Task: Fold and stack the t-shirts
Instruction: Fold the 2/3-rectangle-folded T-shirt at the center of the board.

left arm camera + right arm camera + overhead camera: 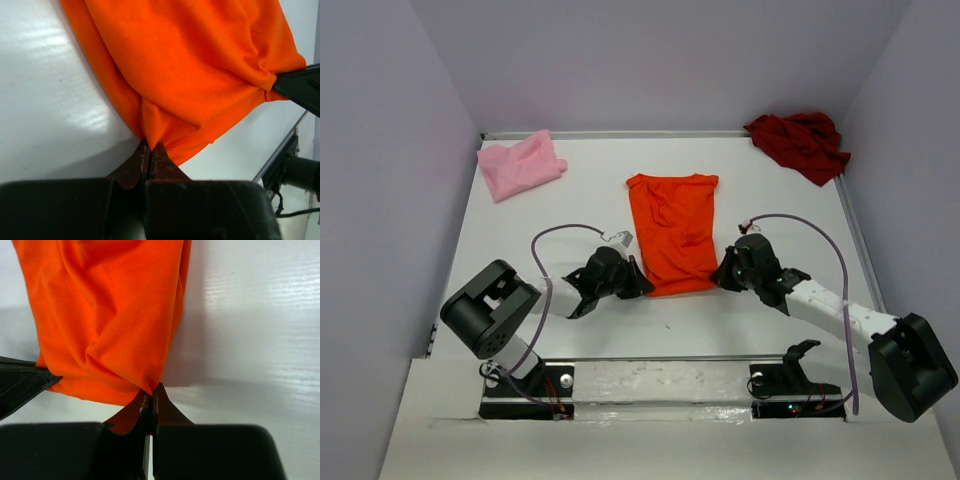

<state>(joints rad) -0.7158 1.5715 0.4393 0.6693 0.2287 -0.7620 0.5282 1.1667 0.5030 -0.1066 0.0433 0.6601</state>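
— Corners first: our left gripper (pixel 150 147) is pinched tight on the near-left corner of the orange t-shirt (pixel 672 232), and our right gripper (pixel 151 392) is pinched on the near-right corner. How do we make this fold clean?

— We'd lift both corners level and together and carry them toward the far edge at one pace. We'd hold the near edge taut between us so the cloth neither sags nor twists. The bunching at each pinch could drag a crease along, so we'd go slowly.

— And how does it lie?

— In the middle of the table (pixel 570 330), long axis running near to far. Whether collar or hem faces us, we cannot tell. The pink t-shirt (pixel 520 165) sits crumpled far left and the dark red t-shirt (pixel 800 143) far right, both well apart from ours.
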